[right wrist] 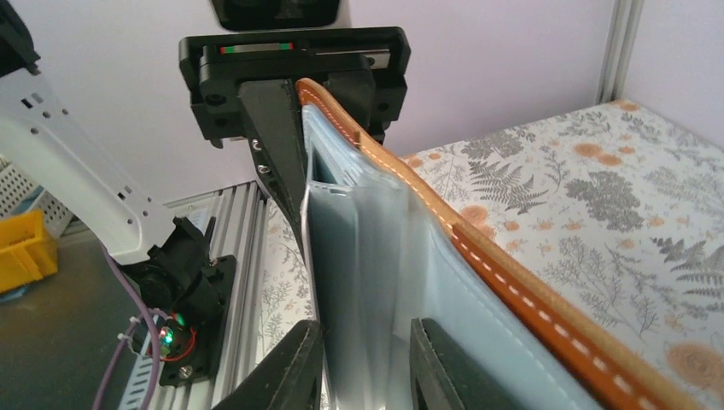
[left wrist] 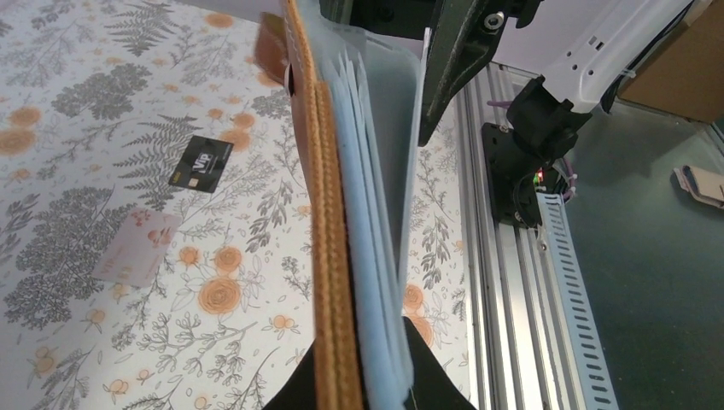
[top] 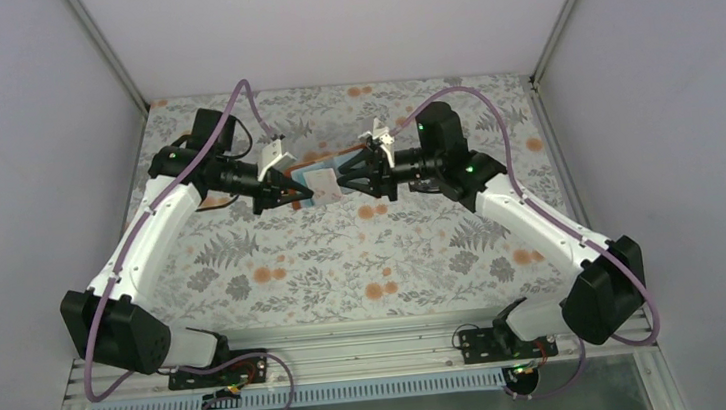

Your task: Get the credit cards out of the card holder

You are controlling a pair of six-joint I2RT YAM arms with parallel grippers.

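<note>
Aloft, card holder [top: 321, 185] stretched left-to-right, left end effector [top: 301, 185] pinching one end, right end effector [top: 340, 178] part open at the other.

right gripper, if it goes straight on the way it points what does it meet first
The card holder: the right gripper straddles its blue-grey inside. Beyond sits the left gripper, clamped on the far end; depth unclear.

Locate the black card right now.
In the left wrist view, the black card lies flat on the table, picture-left of the raised card holder, the pink card beside it.
</note>
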